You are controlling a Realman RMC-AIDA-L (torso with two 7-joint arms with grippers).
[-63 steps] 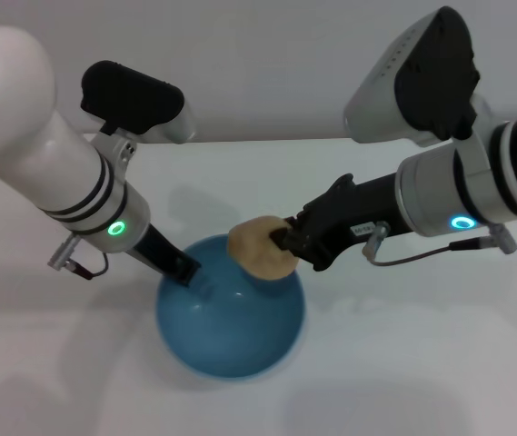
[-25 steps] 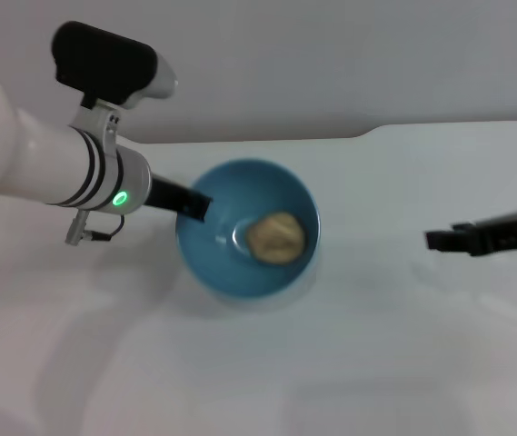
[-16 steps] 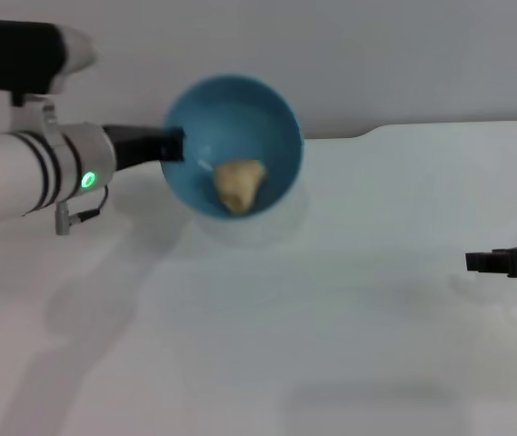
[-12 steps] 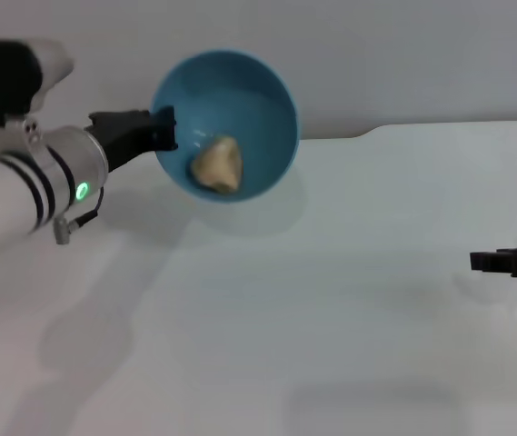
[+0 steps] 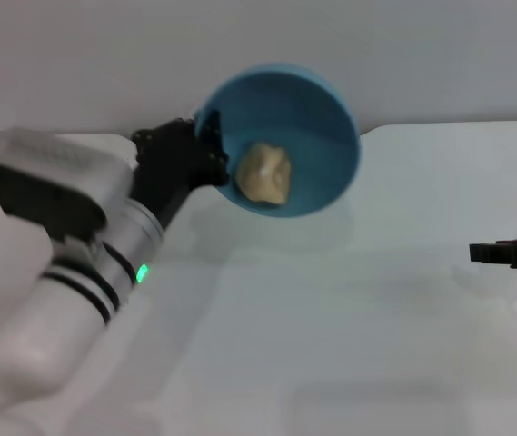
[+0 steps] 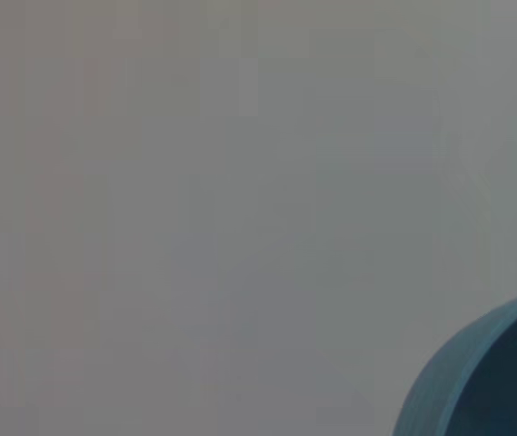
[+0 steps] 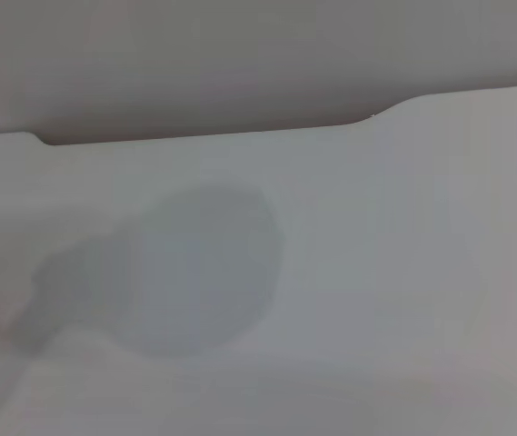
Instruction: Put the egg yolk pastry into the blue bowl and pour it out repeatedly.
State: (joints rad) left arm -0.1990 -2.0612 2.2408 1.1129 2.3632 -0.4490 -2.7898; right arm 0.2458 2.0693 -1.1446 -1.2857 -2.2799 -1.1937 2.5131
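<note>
Head view: left gripper (image 5: 205,153) fingers clamped on raised, tilted blue bowl (image 5: 322,109) with egg yolk pastry (image 5: 265,173) inside.

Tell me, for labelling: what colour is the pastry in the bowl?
Pale beige-tan egg yolk pastry, clearest in head view.

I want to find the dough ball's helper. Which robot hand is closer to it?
Left. The left gripper grips the blue bowl holding the egg yolk pastry; the right gripper waits far off.
</note>
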